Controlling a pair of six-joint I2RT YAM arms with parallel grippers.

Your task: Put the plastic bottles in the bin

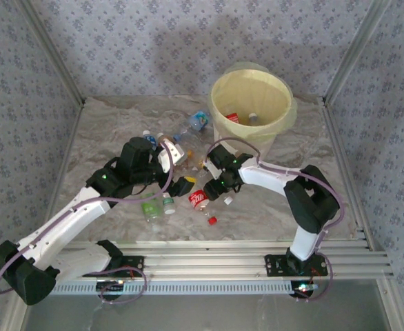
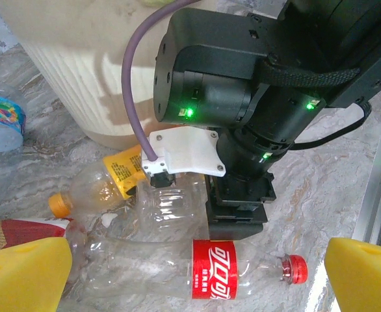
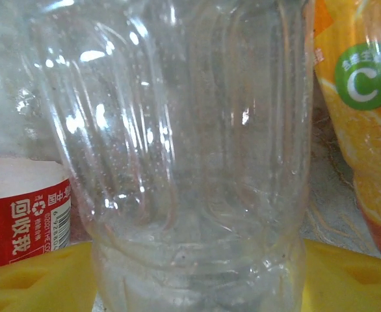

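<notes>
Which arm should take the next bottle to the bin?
Likely right. The right hand straddles the clear bottle and is nearer the bin. The left hand is wide open above the red-labelled bottle, with the right arm crowding that spot.

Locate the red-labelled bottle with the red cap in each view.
Top external: red-labelled bottle mid-frame, nearer the camera than the bin.
Left wrist: bottom centre, lying flat, cap to the right.
Right wrist: probably the red label at the left edge.
Shared landmark: the bin, top left in left wrist.
</notes>
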